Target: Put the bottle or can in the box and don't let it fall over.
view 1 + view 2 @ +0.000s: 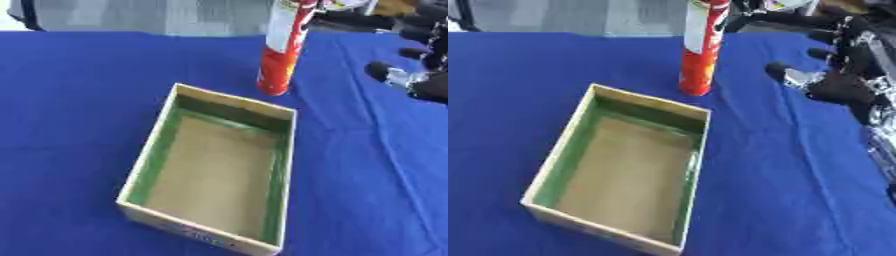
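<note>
Tall red can standing behind an empty box, right robot hand beside it at the frame's right.

A blue cloth (79,100) covers the counter, and nothing lies on it between the red-and-white can (282,55) and the cardboard box (140,172) with green-lined inner walls. The can stands upright at upper centre, just past the box's far right corner, apart from the rim, its top cut off by the frame's upper edge. The box is open-topped and bare inside, set slightly askew in the middle and lower frame. Bare cloth lies wide to the left and along the right side. The right robot hand (837,82) shows at upper right, near the can but not touching it, fingers extended toward it and holding nothing. Grey floor shows past the counter's far edge.
</note>
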Motion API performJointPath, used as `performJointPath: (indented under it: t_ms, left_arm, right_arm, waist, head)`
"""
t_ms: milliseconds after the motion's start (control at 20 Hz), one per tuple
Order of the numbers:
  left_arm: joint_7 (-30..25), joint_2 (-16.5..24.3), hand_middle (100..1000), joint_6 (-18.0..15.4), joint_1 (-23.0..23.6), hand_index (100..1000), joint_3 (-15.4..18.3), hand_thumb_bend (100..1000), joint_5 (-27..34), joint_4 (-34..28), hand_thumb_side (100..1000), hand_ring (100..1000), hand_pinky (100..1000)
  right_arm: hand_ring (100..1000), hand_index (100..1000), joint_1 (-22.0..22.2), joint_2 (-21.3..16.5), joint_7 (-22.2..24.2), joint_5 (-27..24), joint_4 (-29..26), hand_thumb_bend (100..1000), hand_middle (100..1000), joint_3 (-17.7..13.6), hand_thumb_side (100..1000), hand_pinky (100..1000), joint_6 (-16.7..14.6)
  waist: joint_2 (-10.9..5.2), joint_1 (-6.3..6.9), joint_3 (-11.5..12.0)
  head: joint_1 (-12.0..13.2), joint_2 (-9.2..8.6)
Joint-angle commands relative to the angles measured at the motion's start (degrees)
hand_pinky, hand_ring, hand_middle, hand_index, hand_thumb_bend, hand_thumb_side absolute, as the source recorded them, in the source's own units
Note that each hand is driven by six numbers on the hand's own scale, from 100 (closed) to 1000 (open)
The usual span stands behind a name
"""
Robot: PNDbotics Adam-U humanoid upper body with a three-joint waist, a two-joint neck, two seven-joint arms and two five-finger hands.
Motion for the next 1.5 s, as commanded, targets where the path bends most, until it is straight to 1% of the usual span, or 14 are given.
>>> performJointPath:
  t_ms: [50,200,450,600,950,1250,1500]
  left_arm:
    - [-0.1,2.2,783,0.0,-0.5,823,0.9,779,0.1,-0.6,505,790,751]
    - [-0.1,2.1,783,0.0,-0.5,823,0.9,777,0.1,-0.5,505,790,751]
    - [-0.2,1.9,783,0.1,-0.6,822,0.7,775,0.1,-0.5,507,791,750]
    - [-0.2,1.8,783,0.2,-0.7,821,0.7,771,0.2,-0.5,509,791,750]
    - [-0.2,1.6,783,0.2,-0.5,820,0.6,767,0.2,-0.5,511,791,749]
    - [-0.4,1.5,783,0.4,-0.6,820,0.5,763,0.2,-0.4,512,791,748]
    - [-0.4,1.4,783,0.4,-0.6,820,0.4,760,0.2,-0.4,514,791,748]
  right_arm:
    - [919,932,-0.5,-2.0,0.0,0.0,-1.3,650,876,-0.4,100,877,0.2]
    - [919,933,-1.3,-2.0,0.3,-0.6,-0.6,653,880,0.2,100,876,1.0]
    - [917,938,-4.3,-1.7,1.9,-2.6,2.5,658,887,1.7,100,874,2.0]
    - [919,939,-6.1,-1.5,2.9,-3.6,4.3,658,888,2.5,100,875,2.3]
    - [929,944,-10.6,0.1,4.4,-5.2,8.7,663,894,4.4,100,881,3.4]
    - [933,947,-14.3,1.8,5.2,-6.1,12.9,662,897,5.8,100,882,4.3]
    - [934,947,-17.4,3.6,5.5,-6.7,16.8,660,898,6.8,100,882,4.6]
  waist:
    - [-0.81,0.22,-0.1]
    - [-0.77,0.25,0.0]
    - [-0.77,0.38,0.3]
    - [-0.80,0.50,0.5]
    - [-0.95,0.95,0.6]
    - [-0.85,1.02,0.7]
    - [-0.74,1.05,1.0]
  head:
    - [-0.1,-0.35]
    - [-0.3,-0.80]
    - [-1.3,-2.86]
    - [-1.8,-3.64]
    - [-1.6,-3.65]
    - [-1.6,-3.32]
    - [-1.6,-3.51]
